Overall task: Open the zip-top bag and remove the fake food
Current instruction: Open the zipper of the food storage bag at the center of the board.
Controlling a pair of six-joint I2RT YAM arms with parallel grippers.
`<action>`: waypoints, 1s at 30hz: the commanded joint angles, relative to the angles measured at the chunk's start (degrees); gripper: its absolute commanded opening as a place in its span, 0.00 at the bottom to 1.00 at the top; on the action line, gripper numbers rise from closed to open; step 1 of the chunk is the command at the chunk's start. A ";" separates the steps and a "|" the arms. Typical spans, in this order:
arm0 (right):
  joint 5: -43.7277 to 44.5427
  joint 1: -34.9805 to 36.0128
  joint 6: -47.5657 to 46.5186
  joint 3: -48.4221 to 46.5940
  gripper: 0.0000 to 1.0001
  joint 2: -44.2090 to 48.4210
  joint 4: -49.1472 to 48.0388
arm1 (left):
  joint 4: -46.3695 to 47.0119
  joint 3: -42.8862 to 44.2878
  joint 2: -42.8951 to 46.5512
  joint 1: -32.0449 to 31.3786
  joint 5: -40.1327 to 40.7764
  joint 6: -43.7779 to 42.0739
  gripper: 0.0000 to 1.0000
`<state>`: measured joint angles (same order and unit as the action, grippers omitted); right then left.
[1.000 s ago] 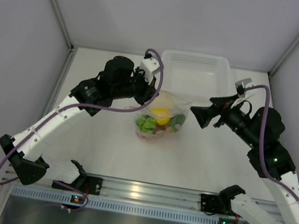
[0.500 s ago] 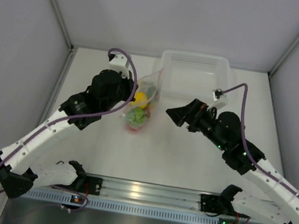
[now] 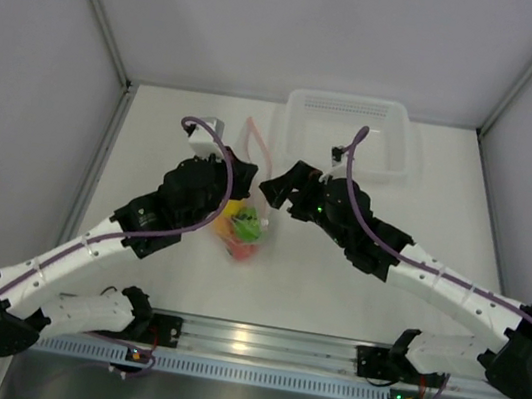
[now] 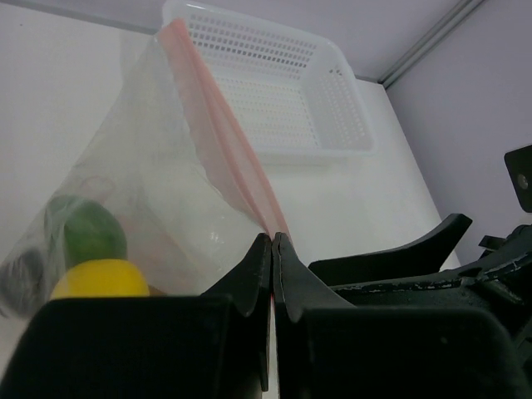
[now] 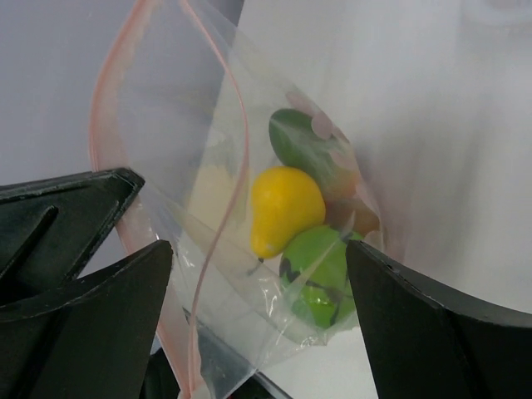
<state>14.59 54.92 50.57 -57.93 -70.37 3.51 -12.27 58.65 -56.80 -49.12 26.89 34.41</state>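
Left gripper [image 4: 272, 241] is pinching the zip-top bag [image 4: 158, 158] by its pink zip strip [image 4: 223, 125]. Right gripper [image 3: 270, 188] is straddling it, jaws wide. I'm seeing the bag hanging mid-table, strip running up toward the tray [image 3: 400, 152], fake food [image 5: 284, 208] sagging low, bare table [image 3: 332, 291] nearside.

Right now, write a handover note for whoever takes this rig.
Left end effector: shut on the zip strip of the bag.
Right end effector: open, jaws either side of the bag, not gripping.
Fruit: all inside the bag, low down. The white basket behind holds none.
Done: bag pinched at one edge.
Left: grip the other lip, pull the mouth open, take the fruit out.
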 commanded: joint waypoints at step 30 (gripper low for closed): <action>-2.02 -14.56 -28.76 -14.32 0.00 -8.39 25.93 | 10.26 -3.81 -1.13 -0.71 -0.88 -2.51 0.00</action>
<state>11.46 45.04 29.78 -70.32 -81.14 22.50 -5.23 55.42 -60.47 -49.60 24.36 33.91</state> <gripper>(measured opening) 0.007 0.022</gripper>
